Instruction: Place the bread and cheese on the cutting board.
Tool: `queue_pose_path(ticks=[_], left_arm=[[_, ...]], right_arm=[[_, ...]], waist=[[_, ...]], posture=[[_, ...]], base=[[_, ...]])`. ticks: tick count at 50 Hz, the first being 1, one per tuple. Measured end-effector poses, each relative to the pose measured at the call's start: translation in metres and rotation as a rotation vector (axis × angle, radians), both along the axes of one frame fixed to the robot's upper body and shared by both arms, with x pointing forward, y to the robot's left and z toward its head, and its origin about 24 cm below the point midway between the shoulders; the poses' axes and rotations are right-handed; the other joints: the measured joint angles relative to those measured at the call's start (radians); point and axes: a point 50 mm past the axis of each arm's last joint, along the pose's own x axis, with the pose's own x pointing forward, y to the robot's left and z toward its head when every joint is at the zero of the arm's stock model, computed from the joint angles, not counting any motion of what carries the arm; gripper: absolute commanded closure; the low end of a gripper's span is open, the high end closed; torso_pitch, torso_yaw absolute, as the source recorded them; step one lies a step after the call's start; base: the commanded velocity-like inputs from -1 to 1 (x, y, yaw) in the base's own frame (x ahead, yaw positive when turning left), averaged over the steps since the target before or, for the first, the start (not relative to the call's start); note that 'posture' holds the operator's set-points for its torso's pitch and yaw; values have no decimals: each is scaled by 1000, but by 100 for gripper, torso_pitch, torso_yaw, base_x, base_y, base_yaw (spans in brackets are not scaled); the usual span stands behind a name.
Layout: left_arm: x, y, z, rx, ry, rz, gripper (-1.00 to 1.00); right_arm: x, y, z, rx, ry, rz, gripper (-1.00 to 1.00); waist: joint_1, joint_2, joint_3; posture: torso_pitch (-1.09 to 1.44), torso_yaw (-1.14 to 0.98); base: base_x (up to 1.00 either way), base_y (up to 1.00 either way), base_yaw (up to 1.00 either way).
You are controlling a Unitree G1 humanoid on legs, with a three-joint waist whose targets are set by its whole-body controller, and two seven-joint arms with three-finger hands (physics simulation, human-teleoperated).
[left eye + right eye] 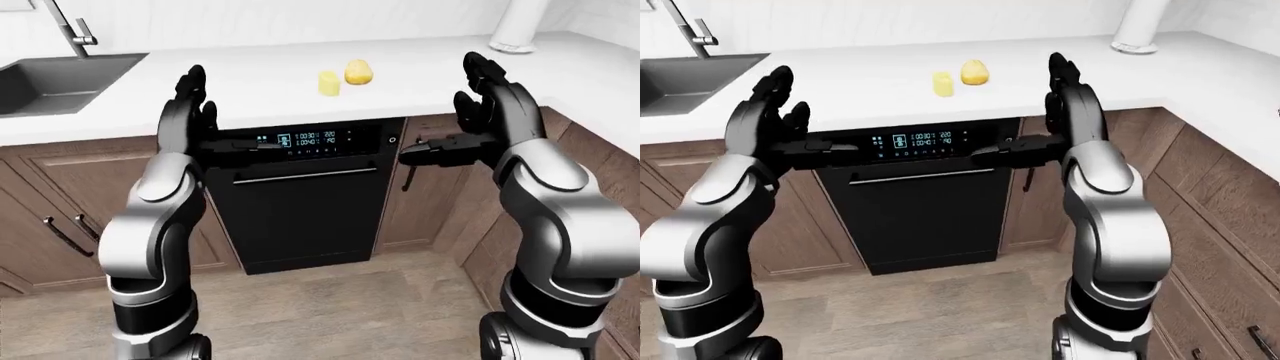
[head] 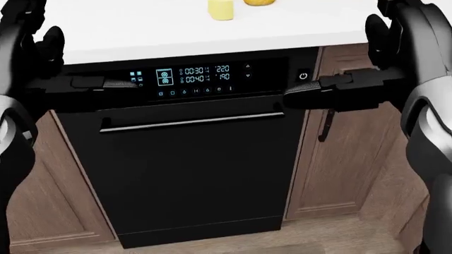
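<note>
A pale yellow cheese block [image 1: 328, 82] stands on the white counter [image 1: 250, 94], with a rounded golden bread roll [image 1: 359, 72] just to its right. Both also show at the top edge of the head view, cheese [image 2: 221, 9] and bread [image 2: 260, 1]. No cutting board is in view. My left hand [image 1: 200, 112] and right hand [image 1: 480, 105] are raised before the counter edge, fingers up, thumbs pointing inward, both open and empty. The food lies between them and farther away.
A black dishwasher [image 1: 300, 210] with a lit display sits under the counter between wooden cabinets [image 1: 40, 217]. A grey sink [image 1: 50, 79] and faucet [image 1: 75, 30] are at the upper left. A white cylinder [image 1: 515, 26] stands at the upper right.
</note>
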Motion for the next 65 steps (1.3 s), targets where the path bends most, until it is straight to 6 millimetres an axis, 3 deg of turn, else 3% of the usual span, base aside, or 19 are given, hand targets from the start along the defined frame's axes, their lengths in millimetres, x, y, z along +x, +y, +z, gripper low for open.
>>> queue_pose_path(ticks=[1,4,6,10,13,18,26,31,34,39,42,44,46,48,50,59,61,63,65], left_arm=[[0,2,-1,0,5,7,-100],[0,7,-9,-3,42,31,-100],[1,7,-7,-1,40,33,-100],[-1,5,-3,2,7,26,-100],[0,2,-2,-2,4,19,-100],[1,-6,-12,-2,53,-30,-100],[0,-1,-6,-2,12,-4,-100],[0,-1,-5,-3,14,-6,-100],[-1,4,-8,-5,23,15,-100],[0,6,-7,-3,27,30,-100],[0,6,-5,-2,13,29,-100],[-1,6,-2,-1,0,28,-100],[-1,1,-6,-4,14,10,-100],[1,-4,-12,-2,45,-17,-100],[1,-4,-13,-4,56,-21,-100],[-2,0,-3,-2,-9,-6,-100],[-2,4,-11,-8,23,16,-100],[0,8,-17,-8,56,36,-100],[0,6,-12,-4,37,36,-100]], right_arm=[[0,2,-1,2,0,7,-100],[1,6,-9,3,35,32,-100],[2,5,-9,4,42,32,-100],[-1,4,-4,2,4,23,-100],[-1,3,-2,-2,-9,21,-100],[1,-4,-11,10,38,-23,-100],[0,0,-9,9,21,4,-100],[1,0,-7,6,12,0,-100],[1,5,-12,7,31,24,-100],[1,7,-8,5,29,38,-100],[0,7,-5,3,4,38,-100],[-1,7,-3,0,-7,38,-100],[0,3,-8,5,17,18,-100],[0,-2,-14,11,48,-9,-100],[0,-2,-13,10,48,-15,-100],[0,1,-9,9,10,2,-100],[1,6,-15,9,39,23,-100],[1,9,-17,9,56,41,-100],[0,7,-12,13,33,35,-100]], waist=[[9,-12,2],[9,-4,-7],[5,-15,-16],[9,-71,-10],[0,-123,-20],[-13,-98,-4],[-1,-49,9],[-11,13,19],[-2,-10,32],[9,-43,7],[26,-81,-2],[27,-123,-10],[9,-118,18],[-3,-130,22],[-10,-117,18],[-31,-9,1],[-15,-14,32],[-8,-3,18],[-18,-11,19]], posture=[[0,0],[0,0],[0,0],[0,0],[0,0],[0,0],[0,0],[0,0],[0,0],[0,0],[0,0],[0,0],[0,0],[0,0],[0,0],[0,0],[0,0],[0,0],[0,0]], base=[[0,-33,0],[0,-32,0],[0,-32,0],[0,-32,0],[0,-30,0],[0,-22,0],[12,-14,0],[45,-10,0],[57,-7,0],[57,-8,0],[57,-7,0],[57,-8,0],[56,-7,0],[57,-7,0],[58,-7,0],[61,-5,0],[56,-2,0],[7,0,0],[-38,0,0]])
